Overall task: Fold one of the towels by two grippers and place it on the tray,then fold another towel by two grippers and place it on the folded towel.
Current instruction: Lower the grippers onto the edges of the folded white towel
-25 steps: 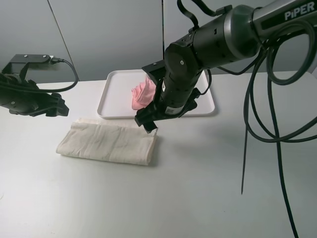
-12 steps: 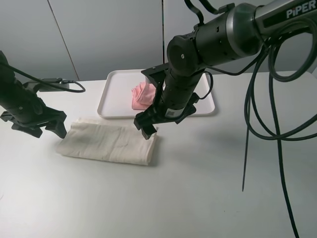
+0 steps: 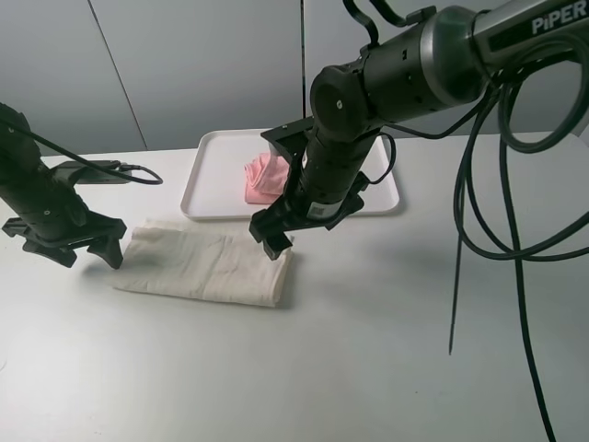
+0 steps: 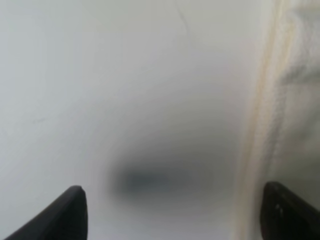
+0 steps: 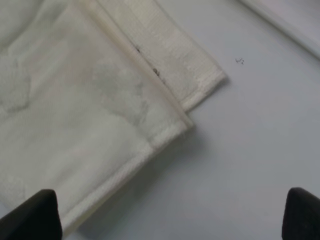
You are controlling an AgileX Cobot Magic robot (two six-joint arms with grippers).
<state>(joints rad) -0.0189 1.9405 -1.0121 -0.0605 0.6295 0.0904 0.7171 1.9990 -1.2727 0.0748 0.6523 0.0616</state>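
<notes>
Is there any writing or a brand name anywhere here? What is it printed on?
"PiPER": white letters on the dark grey right arm, running up to the picture's edge.
Tiny dark marks on the table beside the cream towel: too small to read.
No other text shows.

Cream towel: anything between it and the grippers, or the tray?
Nothing visible. Left gripper is open at the cream towel's left edge, right gripper open over its right corner. Only table separates it from the tray.
</notes>
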